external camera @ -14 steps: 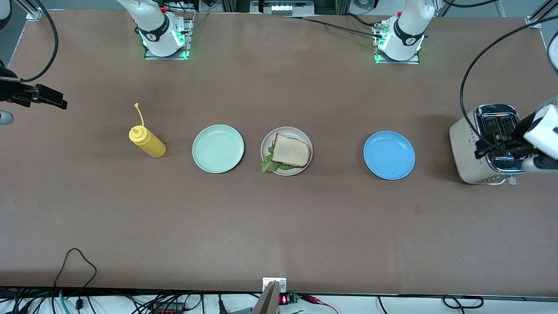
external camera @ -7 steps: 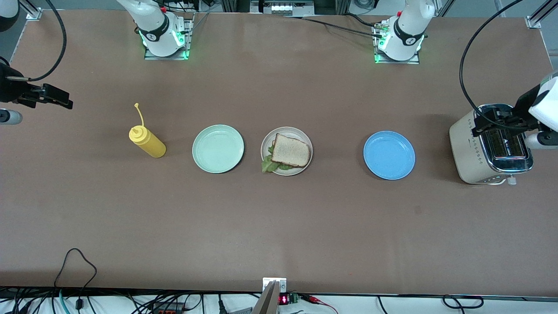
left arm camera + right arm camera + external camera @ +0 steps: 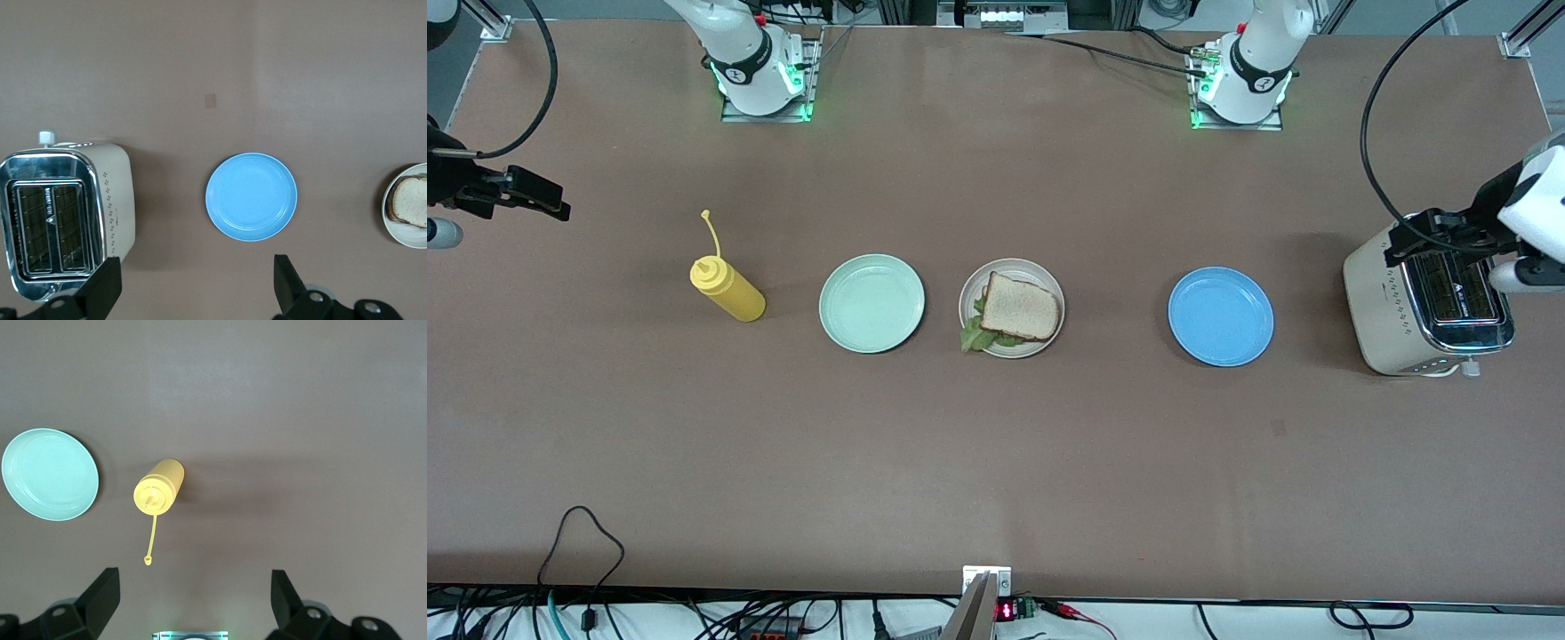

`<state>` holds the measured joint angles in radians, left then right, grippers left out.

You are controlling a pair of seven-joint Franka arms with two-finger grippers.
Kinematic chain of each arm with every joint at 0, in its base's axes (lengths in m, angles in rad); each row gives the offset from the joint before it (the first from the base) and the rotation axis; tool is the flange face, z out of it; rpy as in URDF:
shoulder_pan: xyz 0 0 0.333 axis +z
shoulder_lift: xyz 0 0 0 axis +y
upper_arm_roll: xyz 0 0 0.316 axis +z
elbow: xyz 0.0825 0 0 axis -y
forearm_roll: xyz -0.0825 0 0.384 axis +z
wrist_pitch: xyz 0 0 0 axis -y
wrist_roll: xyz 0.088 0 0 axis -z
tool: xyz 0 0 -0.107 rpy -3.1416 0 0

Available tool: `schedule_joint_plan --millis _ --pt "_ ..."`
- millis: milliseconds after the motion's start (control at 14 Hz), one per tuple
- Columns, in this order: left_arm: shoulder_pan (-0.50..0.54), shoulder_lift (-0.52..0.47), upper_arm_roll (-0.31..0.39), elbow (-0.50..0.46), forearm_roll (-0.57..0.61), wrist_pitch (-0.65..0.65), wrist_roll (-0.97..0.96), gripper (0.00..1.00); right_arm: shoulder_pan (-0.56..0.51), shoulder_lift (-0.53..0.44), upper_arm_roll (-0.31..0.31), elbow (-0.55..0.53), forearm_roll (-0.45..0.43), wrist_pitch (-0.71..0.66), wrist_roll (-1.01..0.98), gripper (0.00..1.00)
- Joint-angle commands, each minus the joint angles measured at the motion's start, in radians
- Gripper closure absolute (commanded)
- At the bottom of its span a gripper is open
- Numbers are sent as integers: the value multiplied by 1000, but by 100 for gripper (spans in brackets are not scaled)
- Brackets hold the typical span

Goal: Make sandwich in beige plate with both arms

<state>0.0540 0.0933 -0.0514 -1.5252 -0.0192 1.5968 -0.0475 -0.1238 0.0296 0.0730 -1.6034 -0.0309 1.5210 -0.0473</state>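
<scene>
Spanning view: brown table (image 3: 996,462), cables (image 3: 587,533) at near edge

White arms (image 3: 1258,53), black bands, cables, green-lit bases (image 3: 765,89).

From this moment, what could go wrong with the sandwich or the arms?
1. The lettuce hangs over the beige plate rim, so moving the plate might drop it.
2. The open left gripper is over the toaster; lowering could hit it.
3. The open right gripper is up at the right arm's end of the table; swinging inward could topple the yellow bottle.
</scene>
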Motion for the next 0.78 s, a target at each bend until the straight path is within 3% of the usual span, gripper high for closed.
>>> schedule_joint_plan --millis 0,712 --pt "9 -66 -8 -72 12 8 -8 0 18 -37 1 -33 13 4 7 0" --pt "24 -132 -16 -125 13 -34 11 0 29 -48 1 -44 13 24 6 0"
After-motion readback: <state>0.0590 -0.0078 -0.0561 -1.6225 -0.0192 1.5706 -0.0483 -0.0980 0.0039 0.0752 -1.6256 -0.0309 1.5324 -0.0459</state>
